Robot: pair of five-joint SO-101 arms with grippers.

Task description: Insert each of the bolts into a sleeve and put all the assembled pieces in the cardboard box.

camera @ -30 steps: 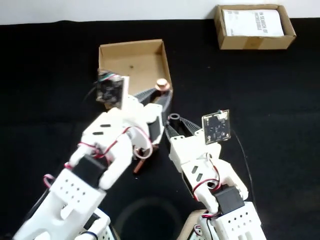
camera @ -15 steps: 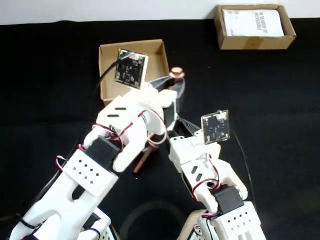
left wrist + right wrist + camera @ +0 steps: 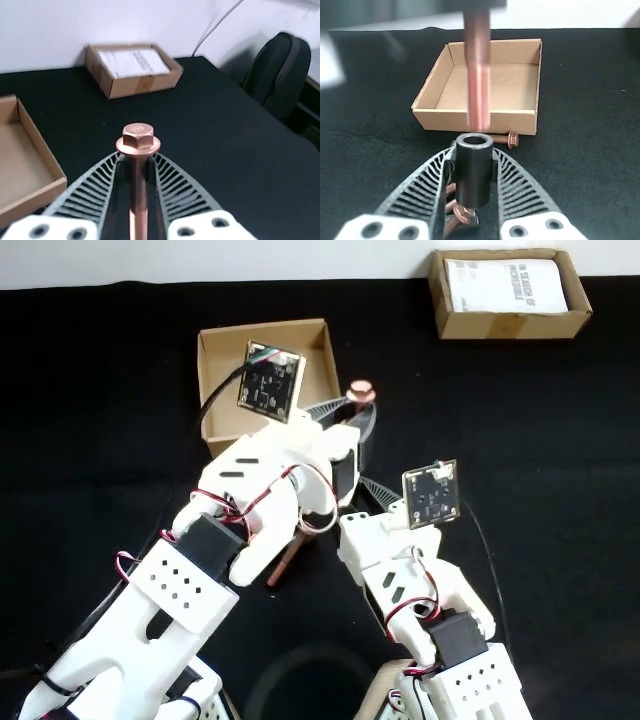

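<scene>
Right wrist view has the right gripper (image 3: pixel 474 161) pinching the sleeve (image 3: pixel 474 175) upright at lower centre, the left gripper (image 3: pixel 136 159) clamping the bolt (image 3: pixel 478 75) just above its bore, so the descent should run plumb and centred.

The left gripper (image 3: pixel 138 159) grips a bolt (image 3: pixel 137 143) head-up, higher than the right gripper (image 3: pixel 474 152), which clasps a sleeve (image 3: pixel 474 175) upright. Both arms stretch forward, side by side.
</scene>
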